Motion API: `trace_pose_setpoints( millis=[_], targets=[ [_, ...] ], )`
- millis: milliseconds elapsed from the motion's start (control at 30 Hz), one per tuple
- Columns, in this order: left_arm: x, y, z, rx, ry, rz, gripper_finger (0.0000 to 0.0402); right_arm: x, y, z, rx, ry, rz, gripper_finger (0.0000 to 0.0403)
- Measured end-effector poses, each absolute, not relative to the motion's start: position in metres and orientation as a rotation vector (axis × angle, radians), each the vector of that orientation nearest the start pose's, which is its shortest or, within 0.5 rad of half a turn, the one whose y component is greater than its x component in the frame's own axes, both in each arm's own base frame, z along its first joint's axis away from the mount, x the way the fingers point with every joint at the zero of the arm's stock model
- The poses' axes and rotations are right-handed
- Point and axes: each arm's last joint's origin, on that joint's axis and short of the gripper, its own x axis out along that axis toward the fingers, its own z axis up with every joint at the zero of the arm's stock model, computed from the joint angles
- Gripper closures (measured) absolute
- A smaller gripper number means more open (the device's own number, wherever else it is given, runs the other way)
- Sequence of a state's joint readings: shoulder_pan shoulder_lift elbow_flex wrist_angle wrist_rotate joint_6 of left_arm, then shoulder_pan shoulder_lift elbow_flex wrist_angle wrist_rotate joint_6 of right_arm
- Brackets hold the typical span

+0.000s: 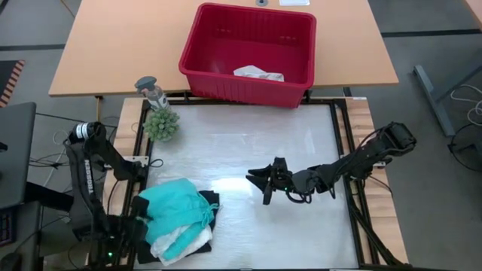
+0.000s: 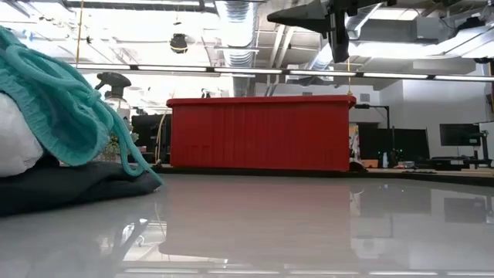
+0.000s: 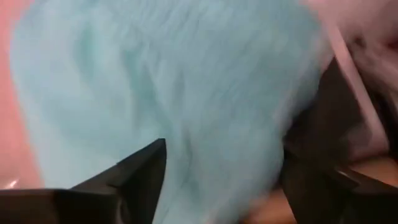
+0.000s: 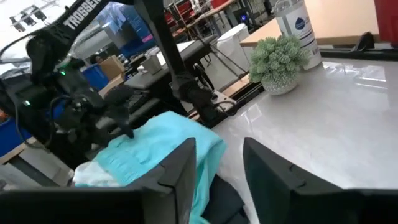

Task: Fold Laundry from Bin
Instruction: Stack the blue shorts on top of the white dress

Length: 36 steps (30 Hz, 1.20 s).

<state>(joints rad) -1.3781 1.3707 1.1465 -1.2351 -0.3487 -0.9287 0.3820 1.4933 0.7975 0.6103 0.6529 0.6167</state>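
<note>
A pile of laundry lies at the table's near left. The teal garment [image 1: 175, 205] is on top, a white one [image 1: 181, 241] is under it, and a black one [image 1: 212, 202] is at the bottom, resting on the table. My left gripper [image 1: 141, 205] is open at the pile's left edge, and teal cloth [image 3: 186, 93] fills the space between its fingers. My right gripper [image 1: 258, 184] is open and empty above the table's middle, pointing toward the pile. The red bin [image 1: 248, 84] stands at the far edge with a white garment [image 1: 258, 73] lying on its bottom. My left gripper stands with one finger [image 3: 143, 177] on each side of the teal garment's left part [image 3: 217, 155], pointing steeply down. I cannot tell whether the fingers touch the cloth. The garment lies on the pile.
A small green plant [image 1: 161, 123] and a spray bottle [image 1: 153, 90] stand at the table's far left corner. Bare white tabletop [image 1: 301, 150] lies between the pile, the bin and my right arm. A wooden desk [image 1: 113, 53] lies behind the bin.
</note>
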Motion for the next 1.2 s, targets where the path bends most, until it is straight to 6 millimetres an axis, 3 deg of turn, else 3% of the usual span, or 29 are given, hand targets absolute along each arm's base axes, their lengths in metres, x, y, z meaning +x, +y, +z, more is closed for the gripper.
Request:
trace_pose_setpoints(
  millis=[167, 267, 467, 733, 933, 1200],
  targets=[
    [0.044, -0.22, 0.299, 0.391, 1.22, -0.308, 0.011, 0.308, 0.098, 0.259, 0.541, -0.021, -0.255, 0.0227],
    [0.041, -0.219, 0.309, 0.356, 1.221, -0.286, 0.0109, 0.328, 0.102, 0.273, 0.44, 0.001, -0.217, 0.0225],
    [0.039, -0.219, 0.316, 0.303, 1.173, -0.247, 0.0109, 0.399, 0.119, 0.296, 0.156, 0.182, -0.149, 0.0224],
    [0.051, -0.211, 0.319, 0.369, 0.992, -0.124, 0.0109, 0.484, 0.149, 0.303, -0.035, 0.358, 0.045, 0.021],
    [0.066, -0.176, 0.34, 0.384, 0.84, -0.026, 0.0118, 0.511, 0.161, 0.299, -0.075, 0.456, 0.113, 0.0204],
    [0.065, -0.091, 0.384, 0.158, 0.706, -0.076, 0.0158, 0.512, 0.183, 0.298, -0.113, 0.421, 0.176, 0.0204]
  ],
)
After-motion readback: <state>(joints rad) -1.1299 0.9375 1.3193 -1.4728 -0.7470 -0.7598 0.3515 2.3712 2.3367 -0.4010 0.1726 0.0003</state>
